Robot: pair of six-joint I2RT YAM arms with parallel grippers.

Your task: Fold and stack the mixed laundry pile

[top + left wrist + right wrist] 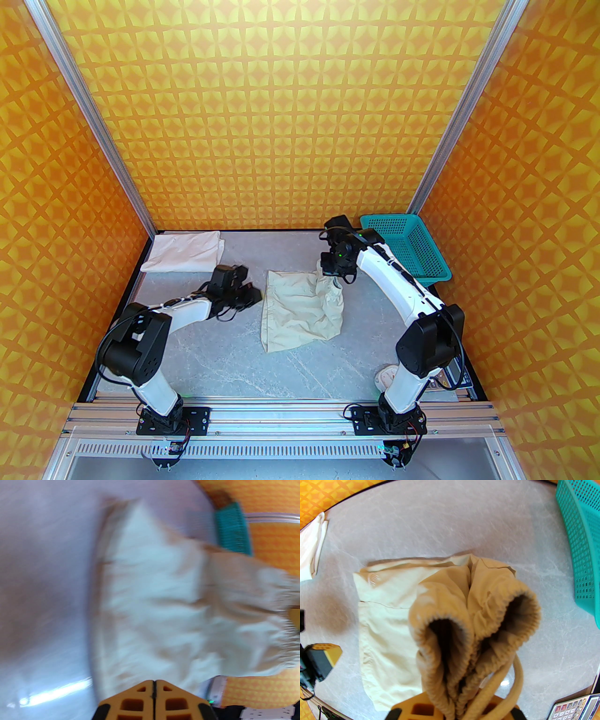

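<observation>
The right jaws grip the shorts (pixel 300 307) by the waistband.
The left jaws closed, empty, beside the hem; basket (pixel 412 248) right of the right jaws; shirt (pixel 187 252) beyond the left.

The near middle of the tabletop (pixel 234 361) lies bare, as does the far strip between the folded T-shirt (pixel 185 253) in the far-left corner and the teal basket (pixel 388 218) in the far-right one. The shorts (pixel 300 304) take the centre, with the low left arm (pixel 187 309) just beside them and the right arm (pixel 398 281) arching over their right edge. A calculator (pixel 574 707) sits at the near-right edge, and patterned walls (pixel 300 117) close three sides.
</observation>
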